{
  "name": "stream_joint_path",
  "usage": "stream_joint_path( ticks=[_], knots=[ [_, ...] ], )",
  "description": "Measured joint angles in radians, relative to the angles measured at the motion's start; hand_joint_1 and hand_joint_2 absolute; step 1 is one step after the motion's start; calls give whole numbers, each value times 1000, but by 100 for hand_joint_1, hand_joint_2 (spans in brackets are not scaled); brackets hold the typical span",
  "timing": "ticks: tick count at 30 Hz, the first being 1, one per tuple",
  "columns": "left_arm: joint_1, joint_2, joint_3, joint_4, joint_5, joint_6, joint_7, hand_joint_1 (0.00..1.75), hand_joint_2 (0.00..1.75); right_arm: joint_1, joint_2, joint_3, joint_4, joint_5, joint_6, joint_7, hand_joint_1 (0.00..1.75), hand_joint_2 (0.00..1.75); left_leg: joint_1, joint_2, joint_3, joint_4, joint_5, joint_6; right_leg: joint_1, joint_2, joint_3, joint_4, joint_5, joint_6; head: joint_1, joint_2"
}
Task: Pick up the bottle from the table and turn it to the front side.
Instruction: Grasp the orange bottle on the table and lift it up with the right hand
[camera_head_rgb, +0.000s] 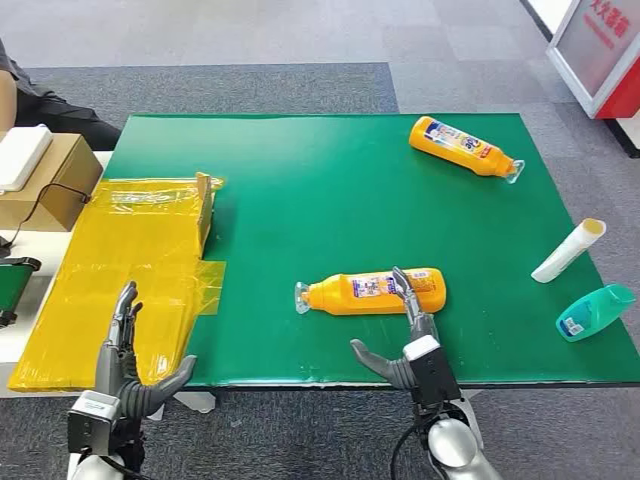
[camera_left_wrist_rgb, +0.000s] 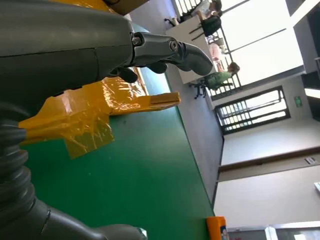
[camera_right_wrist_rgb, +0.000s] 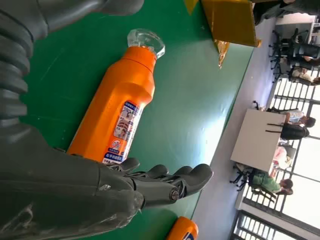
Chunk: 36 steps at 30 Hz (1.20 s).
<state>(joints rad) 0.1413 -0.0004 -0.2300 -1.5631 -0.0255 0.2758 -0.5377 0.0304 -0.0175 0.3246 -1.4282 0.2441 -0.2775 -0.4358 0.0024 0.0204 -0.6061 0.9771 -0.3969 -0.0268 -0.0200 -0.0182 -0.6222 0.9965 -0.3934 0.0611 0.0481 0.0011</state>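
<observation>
A: Starting at the left, what's there?

B: The left hand (camera_head_rgb: 124, 345) hangs over the near edge of the yellow taped sheet (camera_head_rgb: 128, 270), fingers spread and thumb out, holding nothing. It has no part in the work, I'd say.

A: And the bottle?

B: The orange bottle (camera_head_rgb: 373, 292) lies on its side near the front of the green table (camera_head_rgb: 317, 180), clear cap to the left, base to the right. A small-print label faces up, which I take for the back.

A: The right hand?

B: The right hand (camera_head_rgb: 407, 335) is at the near side of the bottle's base end, fingers reaching over the body and thumb out to the left. The right wrist view shows the fingers (camera_right_wrist_rgb: 166, 177) extended together across the label end, not yet wrapped around it. So: the reach before the grasp.

A: Next?

B: Probably closing thumb and fingers round the body, lifting, then rolling it. A slick rounded bottle may slip.

A: Farther right?

B: A second orange bottle (camera_head_rgb: 462, 146) far right, then a white tube (camera_head_rgb: 567, 250) and a teal bottle (camera_head_rgb: 595, 311) at the right edge.
</observation>
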Motion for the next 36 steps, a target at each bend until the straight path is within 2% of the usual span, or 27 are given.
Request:
stream_joint_path(
  ticks=[13,18,23,27,32,36],
  knots=[
    [26,-16,-2,35,-40,13,45,0,175,-8,1,0,6,167,-55,78,0,175,0,0,0,0,0,0,0,0,0,0,0,0,0,0],
    [28,-16,-4,48,-81,0,66,0,175,-54,-22,0,27,399,-110,216,0,175,0,0,0,0,0,0,0,0,0,0,0,0,0,0],
    [20,-16,-7,61,-106,-29,75,0,175,-154,-82,-1,80,548,-21,354,0,175,-1,0,0,0,1,1,-1,0,0,0,2,1,0,0],
    [8,-19,-8,73,-110,-50,77,0,0,-256,-136,-1,148,606,90,427,0,175,-2,0,0,0,2,3,-2,0,0,0,3,2,0,0],
    [-10,-24,-9,95,-111,-64,75,0,0,-375,-187,18,273,611,253,478,0,175,-2,0,0,0,3,3,-2,0,0,0,4,2,0,0],
    [-21,-25,-9,113,-111,-67,72,0,0,-434,-206,36,356,592,320,487,0,175,-2,0,0,0,3,3,-2,0,0,0,4,2,0,0]
  ],
)
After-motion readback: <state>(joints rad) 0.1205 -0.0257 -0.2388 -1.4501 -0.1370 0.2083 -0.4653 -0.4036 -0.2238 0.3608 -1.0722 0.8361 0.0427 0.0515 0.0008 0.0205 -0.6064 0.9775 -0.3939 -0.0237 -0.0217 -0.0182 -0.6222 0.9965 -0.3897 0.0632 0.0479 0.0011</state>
